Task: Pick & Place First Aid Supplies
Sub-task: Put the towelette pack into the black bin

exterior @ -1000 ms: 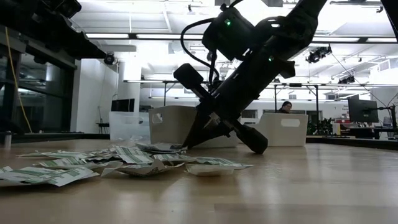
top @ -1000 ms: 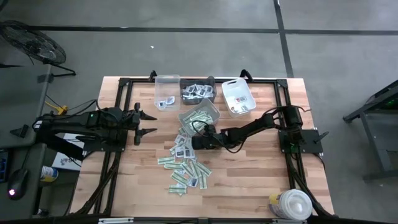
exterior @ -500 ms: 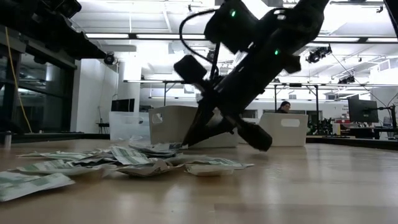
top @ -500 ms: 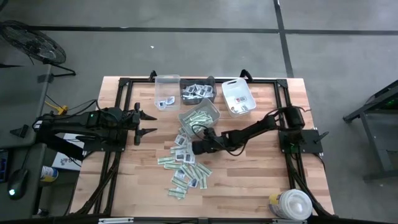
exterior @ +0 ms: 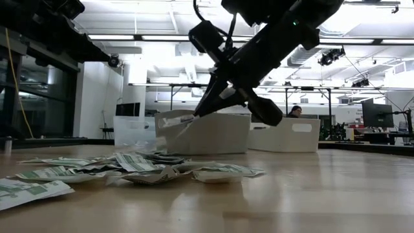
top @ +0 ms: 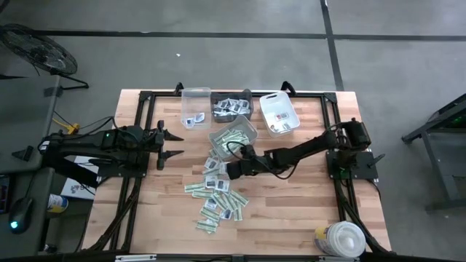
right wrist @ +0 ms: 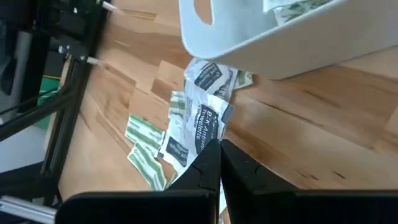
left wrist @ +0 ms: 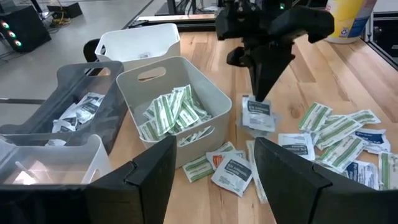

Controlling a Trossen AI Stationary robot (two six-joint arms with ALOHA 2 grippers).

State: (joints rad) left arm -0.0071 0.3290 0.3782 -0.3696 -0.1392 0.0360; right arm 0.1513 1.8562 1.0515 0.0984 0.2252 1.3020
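Observation:
The first aid supplies lie as a loose pile (top: 217,191) of green-and-white strips and white printed packets on the wooden table's middle. My right gripper (top: 231,169) hangs over the pile's far end, shut on one white printed packet (right wrist: 200,121), which shows edge-on in the low view (exterior: 178,121). More strips fill a pale bin (top: 234,135) just beyond it. My left gripper (top: 173,144) waits open at the table's left, with nothing between its fingers. My right gripper pinches the white packet by its near edge (right wrist: 210,138) between its two fingertips. The fingers slant down from the table's right side. The packet sticks out past the fingertips (exterior: 200,111) about level, lifted clear of the pile below it.
A clear bin (top: 195,108), a dark bin (top: 231,108) with packets and a white bin (top: 279,114) stand in a row at the far edge. A round white tub (top: 340,239) sits at the near right corner. Bare wood lies right of the pile.
My right gripper has risen from the pile's level to well above the table, rolling a little, and has carried the white packet up with it. The packet now hangs clear of the other packets, some of which have shifted.

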